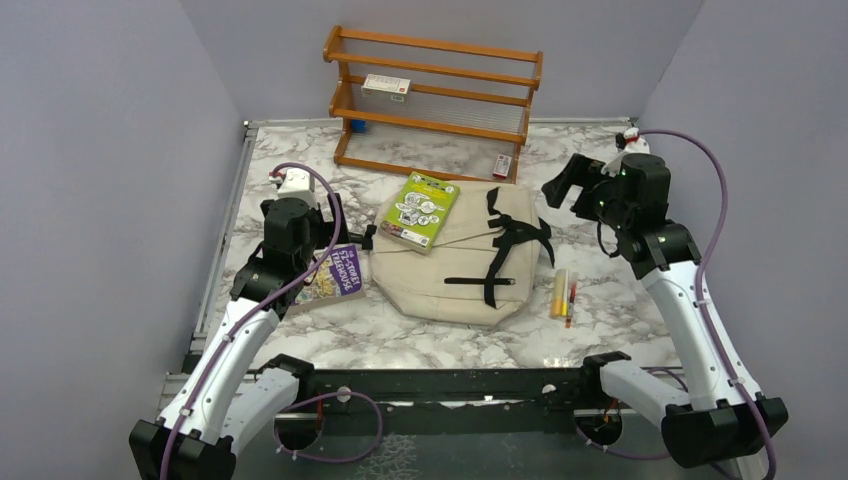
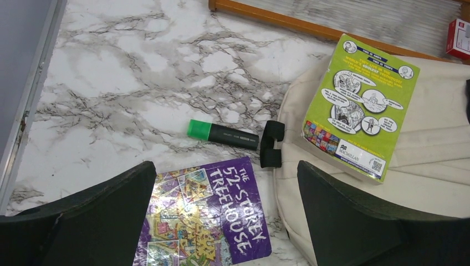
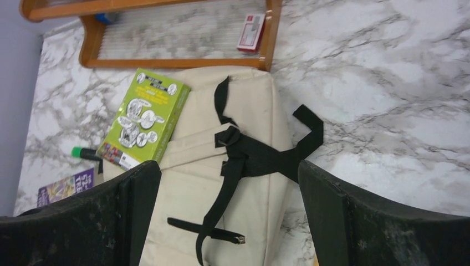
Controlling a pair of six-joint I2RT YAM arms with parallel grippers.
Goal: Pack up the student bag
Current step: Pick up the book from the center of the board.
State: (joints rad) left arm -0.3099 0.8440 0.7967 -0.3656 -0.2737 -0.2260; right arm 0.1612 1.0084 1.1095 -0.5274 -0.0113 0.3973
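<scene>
The student bag is a beige backpack lying flat mid-table, its black straps facing up. A lime-green book rests on its far left corner. Left of the bag lie a purple "52-Storey Treehouse" book and a green-capped black highlighter. My left gripper hovers open over the purple book, holding nothing. My right gripper hangs open just right of the bag and its straps, raised near the bag's far right corner. The bag's opening is not visible.
A wooden rack stands at the back, with a white box on a shelf and a small red box at its base. A yellow tube and a red pen lie right of the bag.
</scene>
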